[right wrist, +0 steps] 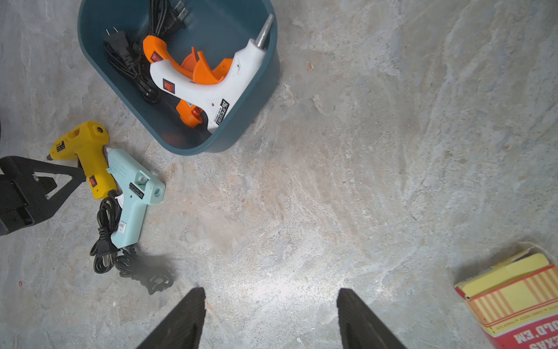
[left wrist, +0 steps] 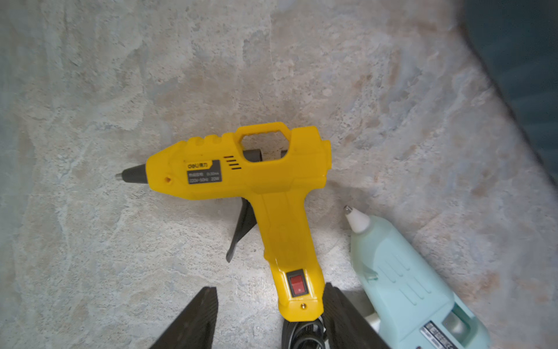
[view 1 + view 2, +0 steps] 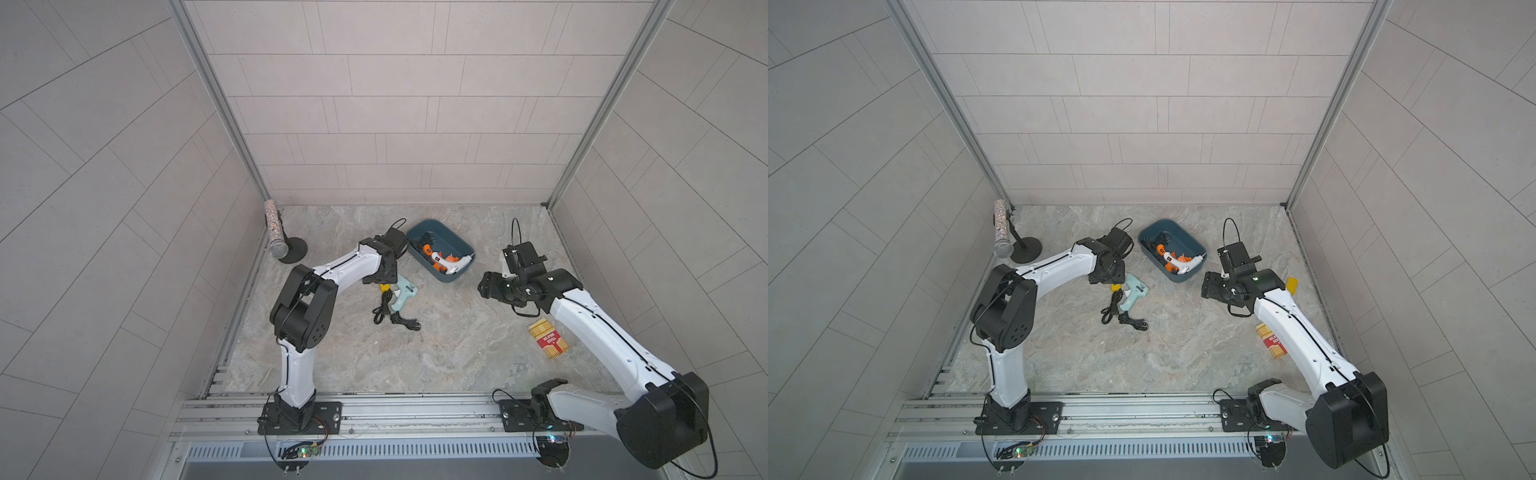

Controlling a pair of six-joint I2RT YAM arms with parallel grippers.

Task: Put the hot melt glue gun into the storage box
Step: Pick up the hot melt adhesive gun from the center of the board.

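Now box (image 1: 265, 90): two glue guns (image 1: 217, 90); table (image 1: 332, 196): two. Left hand (image 2: 270, 287), right hand (image 1: 270, 290) parted, empty.

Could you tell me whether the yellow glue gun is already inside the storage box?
No, the yellow glue gun lies on the table outside the storage box, next to the mint glue gun.

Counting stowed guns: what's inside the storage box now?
Inside the storage box: a white gun lying on an orange gun, with black cords beside them. Much of the orange gun and the box floor beneath both are covered.
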